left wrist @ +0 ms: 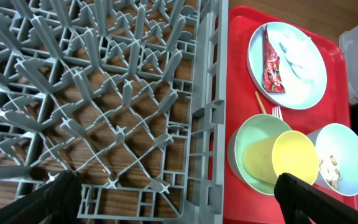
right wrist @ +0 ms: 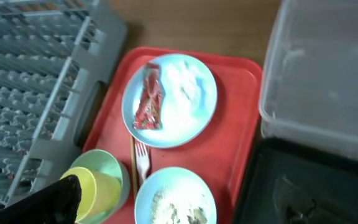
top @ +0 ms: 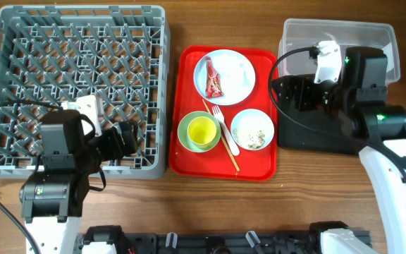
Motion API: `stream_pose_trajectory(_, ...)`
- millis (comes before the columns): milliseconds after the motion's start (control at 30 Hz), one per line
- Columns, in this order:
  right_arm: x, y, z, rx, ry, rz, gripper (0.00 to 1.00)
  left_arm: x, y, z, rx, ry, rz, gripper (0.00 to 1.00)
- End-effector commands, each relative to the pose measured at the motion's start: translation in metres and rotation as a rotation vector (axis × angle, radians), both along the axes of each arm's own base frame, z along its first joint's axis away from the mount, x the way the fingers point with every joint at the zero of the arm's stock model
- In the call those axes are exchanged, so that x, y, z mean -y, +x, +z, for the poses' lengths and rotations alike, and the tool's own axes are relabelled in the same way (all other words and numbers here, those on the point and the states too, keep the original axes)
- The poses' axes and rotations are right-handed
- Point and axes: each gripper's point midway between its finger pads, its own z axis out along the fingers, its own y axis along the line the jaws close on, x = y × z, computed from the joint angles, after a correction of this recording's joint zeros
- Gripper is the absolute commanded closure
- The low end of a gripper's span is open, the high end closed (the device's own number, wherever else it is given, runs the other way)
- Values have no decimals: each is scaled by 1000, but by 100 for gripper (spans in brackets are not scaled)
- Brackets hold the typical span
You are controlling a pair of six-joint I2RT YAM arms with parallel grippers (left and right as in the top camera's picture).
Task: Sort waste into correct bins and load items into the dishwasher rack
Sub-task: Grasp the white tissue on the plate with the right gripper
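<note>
the red wrapper [top: 213,77] lies on the plate [top: 240,67], the rice scraps [top: 252,131] in a blue bowl, and the yellow cup [top: 202,130] in the green bowl, all on the red tray [top: 189,164]. nothing looks sorted (all of it is left): the dishwasher rack [top: 76,70] and the clear tub [top: 344,35] hold nothing. my left tool [left wrist: 179,198] is spread wide over the rack, empty. my right tool [top: 296,92] is above the black tray [top: 309,137], wide open and empty.

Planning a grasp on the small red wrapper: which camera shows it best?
Left wrist: the small red wrapper lies sharp and unobstructed on the round pale blue plate. Right wrist shows it whole but blurred; overhead, whole but small.
</note>
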Motion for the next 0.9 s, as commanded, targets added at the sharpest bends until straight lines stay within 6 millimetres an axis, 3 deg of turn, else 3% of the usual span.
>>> stream_pose_trajectory(0, 7, 10, 17, 46, -31, -26, 0, -2, 3, 8, 20, -4, 16, 0)
stream_pose_trajectory(100, 4, 16, 32, 44, -48, -21, 0, -3, 3, 8, 21, -4, 16, 0)
stream_pose_trajectory(200, -16, 38, 49, 35, -142, 27, 0, -3, 6, 11, 38, -4, 16, 0)
stream_pose_trajectory(300, -47, 71, 50, 36, -244, 132, 0, -2, 7, 12, 42, -4, 15, 0)
stream_pose_trajectory(400, -59, 112, 40, 79, -315, 124, 0, -3, 7, 12, 42, -4, 16, 0)
stream_pose_trajectory(467, -67, 131, 17, 52, -291, 103, 0, -3, 7, 12, 42, -4, 16, 0)
stream_pose_trajectory(533, -74, 144, -22, -26, -278, 85, 0, -2, 7, 12, 42, -4, 15, 0)
stream_pose_trajectory(667, -86, 157, -90, -143, -291, 99, 5, -3, 7, 12, 42, -4, 16, 0)
stream_pose_trajectory(867, -91, 163, -154, -259, -284, 69, 10, -2, 7, 12, 41, -4, 15, 0)
